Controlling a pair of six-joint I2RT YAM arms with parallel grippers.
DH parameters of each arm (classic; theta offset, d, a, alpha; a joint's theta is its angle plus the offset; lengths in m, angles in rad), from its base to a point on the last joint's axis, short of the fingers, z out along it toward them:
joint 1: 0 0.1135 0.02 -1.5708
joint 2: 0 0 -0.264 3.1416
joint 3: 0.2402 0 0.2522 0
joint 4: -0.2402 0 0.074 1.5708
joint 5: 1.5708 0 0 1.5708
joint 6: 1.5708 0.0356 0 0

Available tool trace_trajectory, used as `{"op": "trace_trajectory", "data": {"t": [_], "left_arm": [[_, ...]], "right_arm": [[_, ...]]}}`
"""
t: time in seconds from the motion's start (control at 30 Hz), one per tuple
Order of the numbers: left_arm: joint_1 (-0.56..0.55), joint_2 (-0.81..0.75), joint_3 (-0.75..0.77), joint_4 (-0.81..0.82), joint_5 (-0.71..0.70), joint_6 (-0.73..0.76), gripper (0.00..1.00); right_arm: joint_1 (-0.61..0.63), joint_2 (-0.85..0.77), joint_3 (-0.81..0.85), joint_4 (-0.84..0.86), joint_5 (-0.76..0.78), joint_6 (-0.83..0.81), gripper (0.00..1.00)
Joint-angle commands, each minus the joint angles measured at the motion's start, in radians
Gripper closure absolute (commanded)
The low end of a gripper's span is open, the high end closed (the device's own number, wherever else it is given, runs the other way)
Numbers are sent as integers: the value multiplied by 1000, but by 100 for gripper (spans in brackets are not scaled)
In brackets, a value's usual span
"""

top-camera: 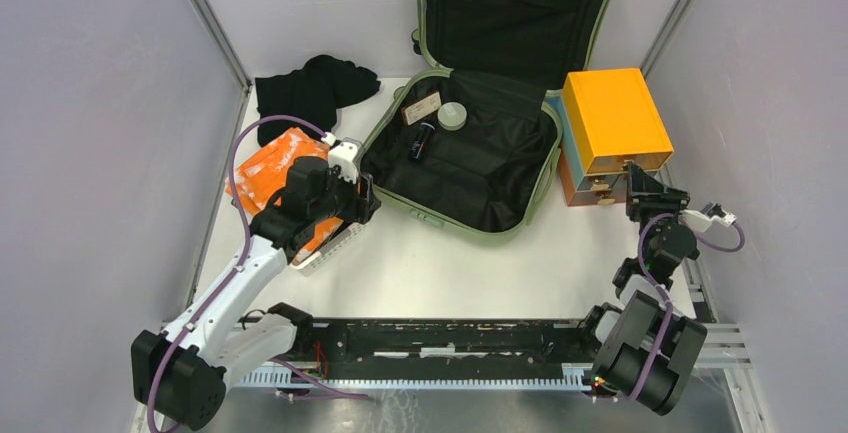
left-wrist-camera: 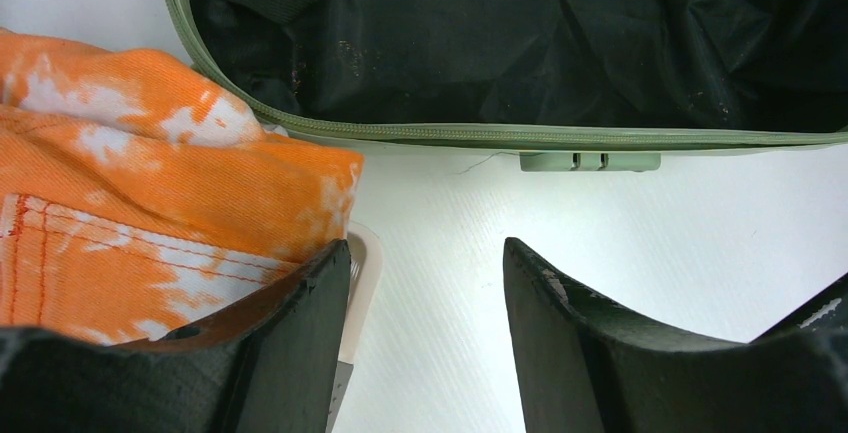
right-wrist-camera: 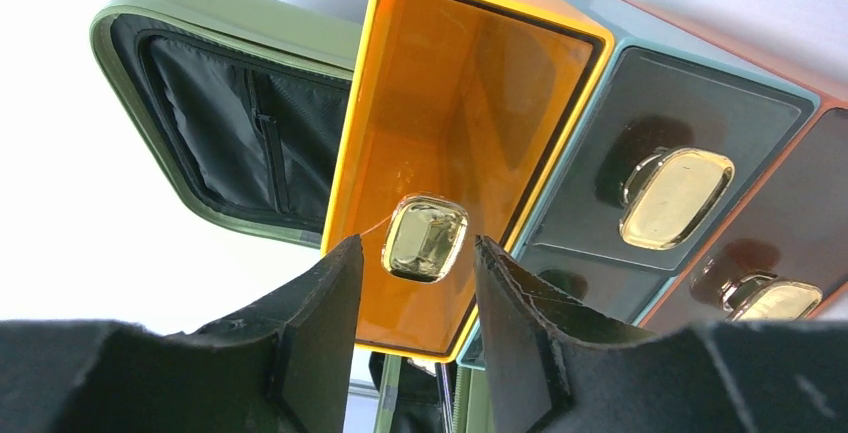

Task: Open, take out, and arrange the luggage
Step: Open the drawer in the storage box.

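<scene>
No text, brand, number or sign reads in any view. Small tan card [top-camera: 421, 109] lies inside the luggage [top-camera: 485, 168]. Any print on it too small to tell.

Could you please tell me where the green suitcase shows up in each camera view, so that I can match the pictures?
Top view: the suitcase lies open at top centre, with its lid up at the back.
Left wrist: its near rim and black lining fill the top of the picture.
Right wrist: its raised lid is at the left, beside the orange box.
Shared landmark: the suitcase's green zip edge, visible in all three views.
</scene>
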Motion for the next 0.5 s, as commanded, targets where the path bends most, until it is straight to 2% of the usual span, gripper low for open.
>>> {"op": "trace_trajectory", "data": {"t": [0.0,0.47], "left_arm": [[-2,-5,22,23,-20,33,36],[-2,3,21,21,-30,35,36]], "right_arm": [[7,31,-8,138,7,21,50],[23,166,7,297,10,49,49]]}}
